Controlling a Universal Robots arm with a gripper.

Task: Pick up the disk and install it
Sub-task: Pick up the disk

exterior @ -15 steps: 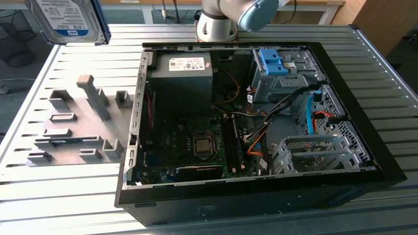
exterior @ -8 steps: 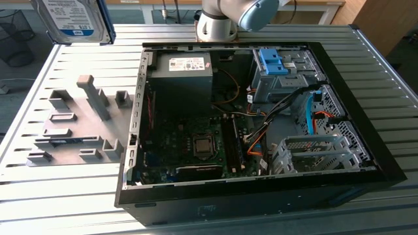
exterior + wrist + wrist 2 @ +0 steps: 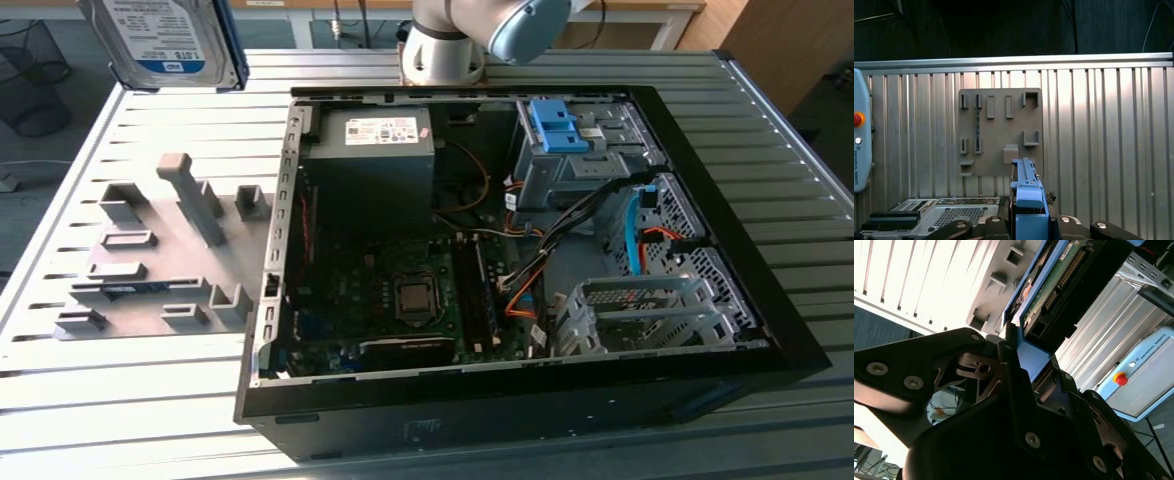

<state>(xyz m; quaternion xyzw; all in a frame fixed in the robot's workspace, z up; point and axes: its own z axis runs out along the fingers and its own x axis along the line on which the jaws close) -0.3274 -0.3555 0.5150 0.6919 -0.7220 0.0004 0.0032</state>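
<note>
Status: disk (image 3: 160,40) picked up, not yet installed; it is carried in the air with nothing touching it from below.
Jaws: clamped together on the disk's blue bracket. In the second wrist view the gripper (image 3: 1029,360) is seen with fingers (image 3: 1013,380) pressed on either side of the blue edge.
Position: in the exterior view the disk is held high over the far corner of the table (image 3: 134,410) on the exterior view's left, beyond the fixture plate (image 3: 147,270) and well apart from the computer case (image 3: 534,400).
Orientation: hung on edge, with the label face turned to the exterior camera. The circuit-board face is seen in the second wrist view.
Grip choice (judged): the edge bracket is taken rather than the flat faces — board and label are left untouched, and the body is left free to be slid into a bay.
Height (judged): clearance is kept over the plate's upright holders and the case rim.
Fixture plate: grey, seen past the disk's blue edge in the first wrist view.
Case: laid on its side with the panel off, so the bays are reachable from above.
Drive cage (image 3: 654,310): looks unfilled — judged the likely destination.
Not targets: the power supply (image 3: 380,150) and the blue latch piece (image 3: 558,125) sit inside the case, nowhere near the disk.
</note>
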